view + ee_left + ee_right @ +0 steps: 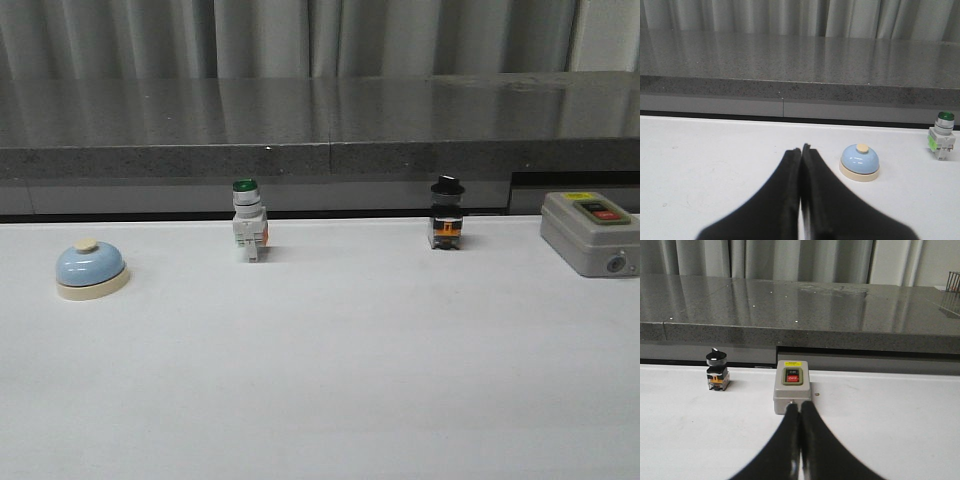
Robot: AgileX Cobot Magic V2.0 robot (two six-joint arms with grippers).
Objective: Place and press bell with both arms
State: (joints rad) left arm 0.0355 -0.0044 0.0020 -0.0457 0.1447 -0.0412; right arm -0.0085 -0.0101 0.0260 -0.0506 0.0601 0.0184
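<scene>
The bell [91, 269], light blue with a cream base and cream button, stands upright on the white table [330, 380] at the far left. It also shows in the left wrist view [859, 162], a short way ahead of my left gripper [801, 149] and off to one side. The left gripper is shut and empty. My right gripper [799, 405] is shut and empty, its tips in line with the near face of a grey switch box [792, 391]. Neither arm shows in the front view.
A green-capped white pushbutton [249, 222] and a black-knobbed switch [447, 213] stand near the table's back edge. The grey box with red and green buttons [592, 232] sits at the back right. A dark stone ledge [320, 130] runs behind the table.
</scene>
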